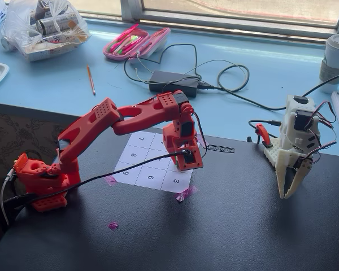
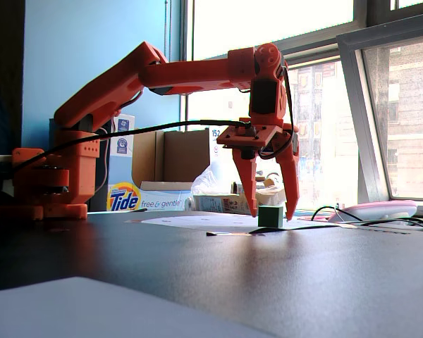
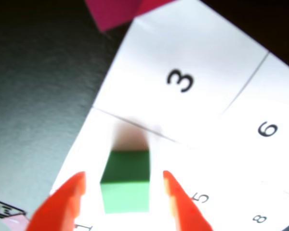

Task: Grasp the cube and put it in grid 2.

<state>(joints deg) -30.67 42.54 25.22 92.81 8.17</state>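
Note:
The green cube (image 3: 125, 185) sits on the numbered paper sheet (image 1: 152, 175), in the square between the 3 and the 1, which is grid 2 (image 3: 94, 144). Its digit is hidden. My red gripper (image 3: 123, 174) is open and points down, with one finger on each side of the cube and a gap on both sides. A fixed view shows the same: the cube (image 2: 270, 217) rests on the table between the fingertips of the gripper (image 2: 271, 215). In the other fixed view the gripper (image 1: 189, 165) hides the cube.
A white second arm (image 1: 291, 164) stands at the right of the black table. Pink tape marks (image 1: 185, 193) (image 1: 113, 225) lie near the sheet. A power brick (image 1: 174, 83) with cables, a pencil case (image 1: 135, 42) and a bag (image 1: 42, 25) lie on the blue ledge behind.

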